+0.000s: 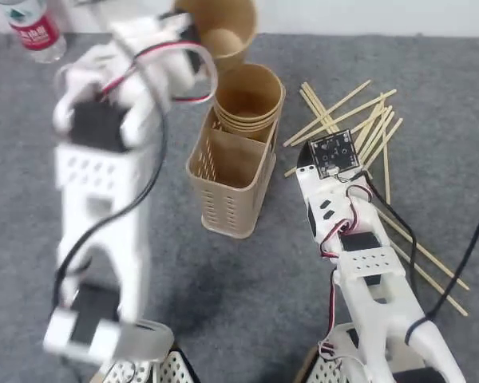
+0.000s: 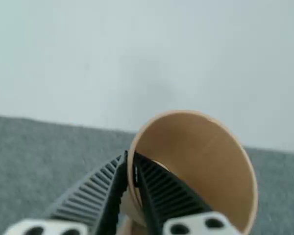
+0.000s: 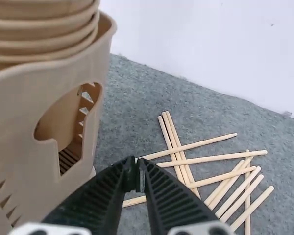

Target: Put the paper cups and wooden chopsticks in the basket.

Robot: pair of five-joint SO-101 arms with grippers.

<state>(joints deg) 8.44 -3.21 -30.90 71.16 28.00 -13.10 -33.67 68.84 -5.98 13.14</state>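
My left gripper (image 2: 133, 172) is shut on the rim of a brown paper cup (image 2: 201, 161), with one finger inside the cup and one outside. In the high view this cup (image 1: 223, 28) hangs at the far edge, just behind the beige basket (image 1: 223, 191). Several stacked paper cups (image 1: 249, 97) stand in the basket's far compartment. Wooden chopsticks (image 1: 359, 120) lie scattered on the grey mat right of the basket. My right gripper (image 3: 137, 170) is shut on nothing, low beside the basket (image 3: 34, 161) and short of the chopsticks (image 3: 206, 159).
A plastic bottle (image 1: 33, 28) with a red label stands at the far left corner. More chopsticks (image 1: 427, 259) trail along the right side near the right arm's cable. A white wall (image 3: 210, 39) borders the mat at the back.
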